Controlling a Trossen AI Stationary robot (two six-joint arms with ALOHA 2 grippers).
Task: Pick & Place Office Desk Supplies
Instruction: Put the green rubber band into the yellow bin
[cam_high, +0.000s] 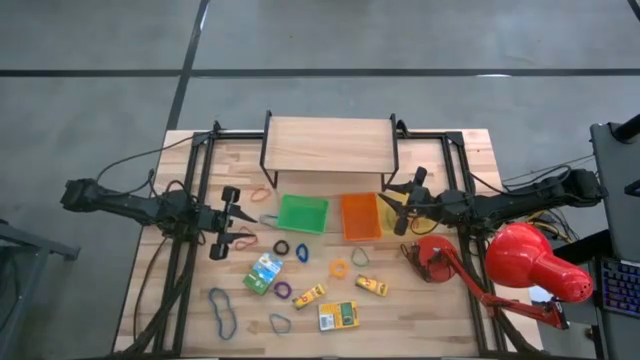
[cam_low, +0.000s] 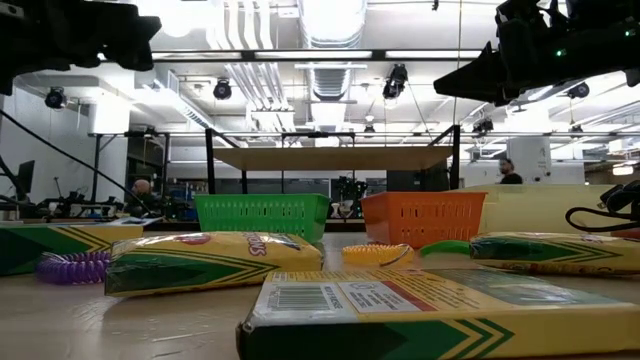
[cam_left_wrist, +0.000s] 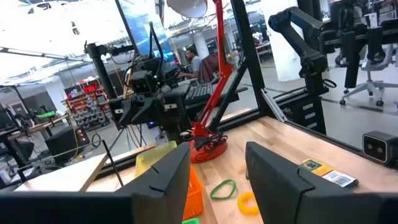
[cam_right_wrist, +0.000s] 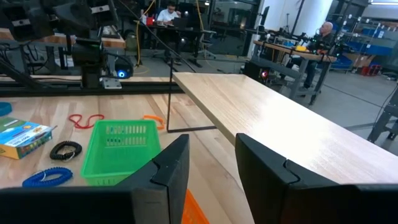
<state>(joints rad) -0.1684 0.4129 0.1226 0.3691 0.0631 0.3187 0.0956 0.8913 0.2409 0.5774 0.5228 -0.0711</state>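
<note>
Boxes (cam_high: 338, 316) yellow-green, printed; coiled bands (cam_high: 221, 310) scattered; both arms' fingers (cam_left_wrist: 168, 177) (cam_right_wrist: 171, 165) parted, empty.

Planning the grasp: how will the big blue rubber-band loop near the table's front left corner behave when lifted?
The thin blue rubber-band loop lies flat in a wavy outline, so it probably droops limply. It looks light, and likely won't roll.

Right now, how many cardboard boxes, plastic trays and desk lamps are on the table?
Cardboard boxes: 4
Plastic trays: 3
Desk lamp: 1
Total: 8
</note>
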